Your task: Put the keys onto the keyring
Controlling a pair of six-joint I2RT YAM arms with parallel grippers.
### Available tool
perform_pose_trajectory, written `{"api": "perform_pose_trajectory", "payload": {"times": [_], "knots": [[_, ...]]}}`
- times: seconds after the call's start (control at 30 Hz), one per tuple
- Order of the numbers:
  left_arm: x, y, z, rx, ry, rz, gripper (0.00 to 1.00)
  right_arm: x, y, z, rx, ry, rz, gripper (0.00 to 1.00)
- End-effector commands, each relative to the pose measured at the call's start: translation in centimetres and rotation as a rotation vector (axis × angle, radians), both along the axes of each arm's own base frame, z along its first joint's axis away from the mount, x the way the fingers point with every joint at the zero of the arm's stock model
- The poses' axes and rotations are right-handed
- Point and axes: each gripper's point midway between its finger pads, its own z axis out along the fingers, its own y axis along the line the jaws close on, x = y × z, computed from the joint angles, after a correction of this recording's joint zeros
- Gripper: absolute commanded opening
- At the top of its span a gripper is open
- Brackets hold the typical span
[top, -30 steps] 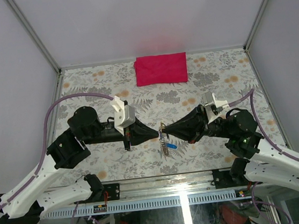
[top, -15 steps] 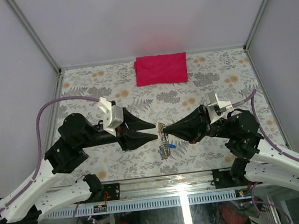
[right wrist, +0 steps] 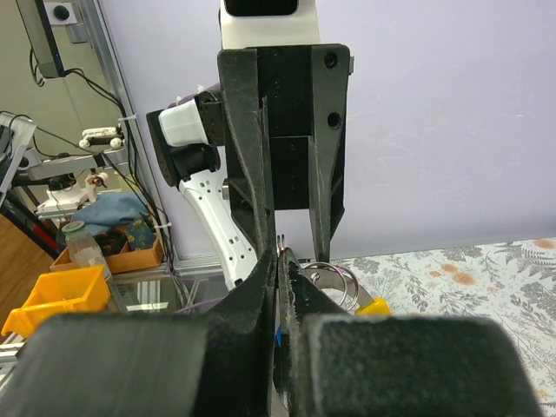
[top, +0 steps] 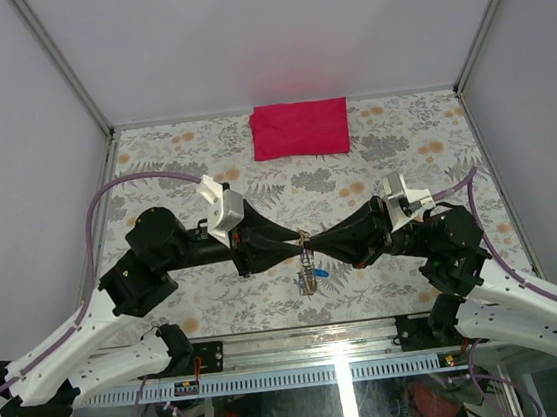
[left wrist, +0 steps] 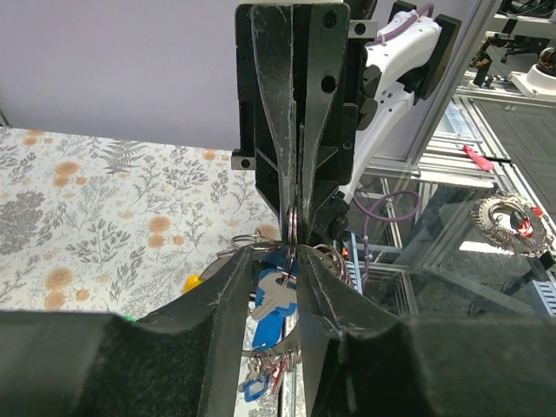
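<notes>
Top view, meeting point: our left gripper (top: 295,246) and right gripper (top: 316,242) stand tip to tip above the table (top: 153,162), with the keys (top: 309,277) dangling just below them.
Top view, backdrop: the red cloth (top: 300,129) lies well apart at the far edge.
Left wrist, right jaws: closed flat on the keyring (left wrist: 294,228), which we see edge-on and upright.
Left wrist, left jaws: a narrow gap straddles the keyring's lower arc, and the blue key (left wrist: 271,306) hangs under the tips.
Right wrist, cross-check: we see the right fingers pinching the thin keyring. The left jaws opposite show wall between them, so they are parted and not clamping.
Coming move, our read: the keyring sits dead ahead of the left jaws, long axis vertical, so the left arm is the one to close.
</notes>
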Motion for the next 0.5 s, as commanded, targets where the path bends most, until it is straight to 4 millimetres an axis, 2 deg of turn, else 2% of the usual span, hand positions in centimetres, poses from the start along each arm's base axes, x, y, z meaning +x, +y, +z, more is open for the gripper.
{"api": "perform_pose_trajectory", "payload": {"times": [0.0,0.27,0.4,0.47], "knots": [[-0.35,-0.25,1.0,-0.047,-0.019,-0.024,0.27,-0.76,-1.44,4.26,0.119,-0.095,-0.015,0.0],[-0.52,-0.46,1.28,-0.056,-0.022,-0.041,0.14,-0.57,-1.19,3.81,0.106,-0.089,-0.017,0.0],[-0.75,-0.49,1.33,-0.059,-0.019,-0.054,0.0,-0.48,-1.06,3.57,0.097,-0.089,-0.019,0.0],[-0.93,-0.43,1.43,-0.061,-0.021,-0.063,0.0,-0.34,-1.0,3.42,0.094,-0.087,-0.023,0.0]]}}
